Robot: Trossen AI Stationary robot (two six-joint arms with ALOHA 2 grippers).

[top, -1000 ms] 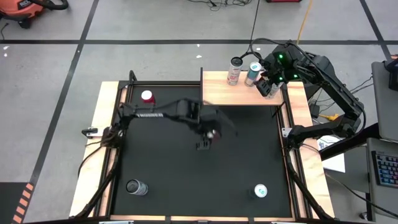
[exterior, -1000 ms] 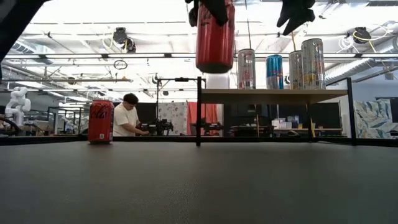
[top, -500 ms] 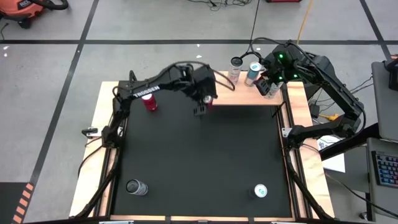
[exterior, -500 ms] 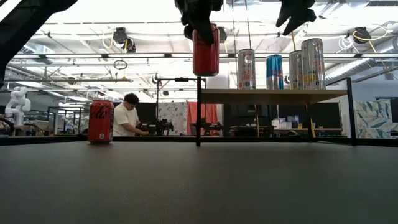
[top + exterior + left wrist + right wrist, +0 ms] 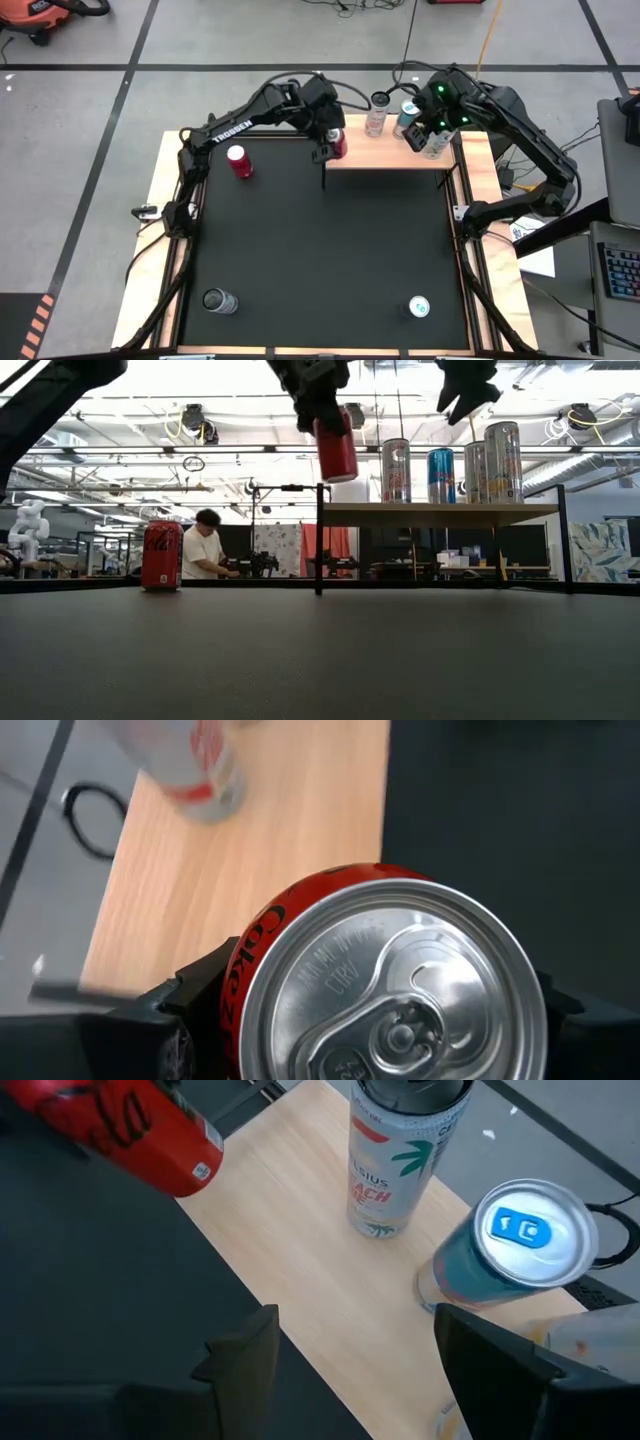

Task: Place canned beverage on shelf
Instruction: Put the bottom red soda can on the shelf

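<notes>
My left gripper (image 5: pixel 330 148) is shut on a red can (image 5: pixel 337 146) in the air over the left end of the shelf (image 5: pixel 395 160), a pale-wood board on black supports at the table's far side. In the low view the red can (image 5: pixel 336 446) hangs tilted, above the board (image 5: pixel 440 510). Several cans stand on the shelf: a white one (image 5: pixel 377 112), a blue one (image 5: pixel 405 118) and others by the right end (image 5: pixel 503 462). My right gripper (image 5: pixel 427 135) is open and empty above the shelf's right part, over those cans (image 5: pixel 360 1360). My left gripper pinches the red can's side wall (image 5: pixel 245 970) between its two fingers, one on each side, just below the silver top (image 5: pixel 395 990). The fingers come from above, pointing down. The can is lifted clear of the shelf and tilted, its bottom end (image 5: pixel 345 472) lowest.
A second red can (image 5: pixel 238 160) stands on the black table near the far left. A dark can (image 5: pixel 218 300) stands near the front left and a teal-topped can (image 5: pixel 419 307) near the front right. A person (image 5: pixel 208 545) works in the room behind.
My left gripper has carried the red can from over the table's middle toward the far edge, up to the shelf's left end. The can, upright a second ago, now hangs tilted.
</notes>
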